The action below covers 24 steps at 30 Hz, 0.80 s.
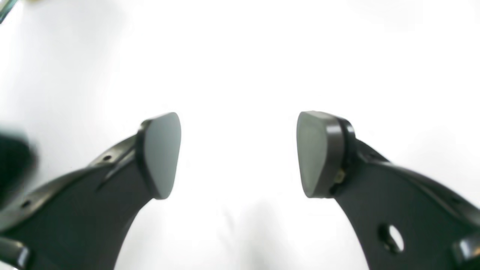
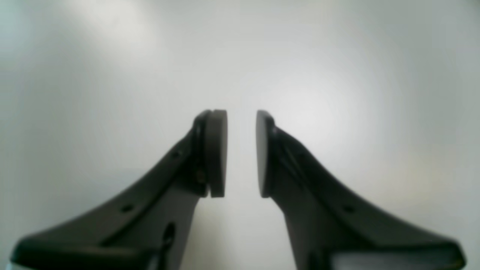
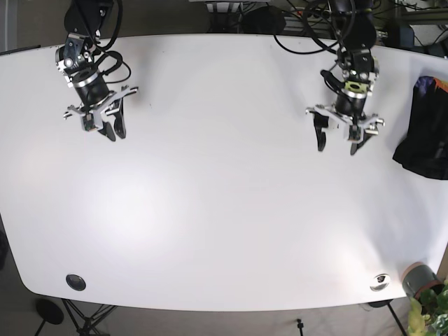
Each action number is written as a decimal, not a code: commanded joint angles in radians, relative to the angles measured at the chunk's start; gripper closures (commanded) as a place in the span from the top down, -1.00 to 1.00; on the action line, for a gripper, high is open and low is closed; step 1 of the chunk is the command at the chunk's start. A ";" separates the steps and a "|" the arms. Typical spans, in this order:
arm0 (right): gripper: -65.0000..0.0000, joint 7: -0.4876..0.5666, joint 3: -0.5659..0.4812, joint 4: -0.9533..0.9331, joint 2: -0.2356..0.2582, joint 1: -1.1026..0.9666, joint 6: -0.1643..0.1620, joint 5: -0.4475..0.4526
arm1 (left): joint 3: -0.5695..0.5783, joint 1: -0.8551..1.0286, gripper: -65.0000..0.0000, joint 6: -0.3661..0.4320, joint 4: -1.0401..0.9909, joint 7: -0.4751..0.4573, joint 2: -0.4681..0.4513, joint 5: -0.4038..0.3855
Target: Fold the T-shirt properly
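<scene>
Your left hand [image 1: 239,155] is spread wide, nothing between its pads, only bare white bench [image 3: 224,210] beneath. Your right hand [image 2: 242,153] is nearly closed: a narrow gap remains and nothing is gripped in it. In the base view the left hand [image 3: 341,140] hangs over the far right part of the bench, the right hand [image 3: 105,126] over the far left corner, the two well apart.

The T-shirt [image 3: 423,136] is the dark bundle at the bench's right edge, bunched and partly off the surface, near the left hand but not touched by it.

Progress, as judged: none visible. The shirt is not spread flat, and no fold is made. Left to do: fetch it, lay it out, fold it.

Count: two hands, one shirt, one bench. A plant pot [image 3: 418,278] sits by the near right corner.
</scene>
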 commanded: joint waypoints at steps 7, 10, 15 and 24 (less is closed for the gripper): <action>-0.62 0.032 0.020 0.108 0.038 -0.201 -0.014 0.150 | 0.051 0.226 0.33 -0.011 0.177 -0.056 0.014 0.000; -0.62 0.032 0.038 0.143 0.033 -0.279 -0.007 0.177 | 0.067 0.344 0.33 -0.011 0.244 -0.048 0.014 0.000; -0.62 0.031 0.054 0.162 0.032 -0.401 -0.006 0.261 | 0.068 0.522 0.33 -0.011 0.331 -0.020 0.013 0.000; -0.62 0.029 0.057 0.169 0.035 -0.603 -0.004 0.345 | 0.070 0.782 0.33 -0.013 0.388 -0.016 0.014 -0.003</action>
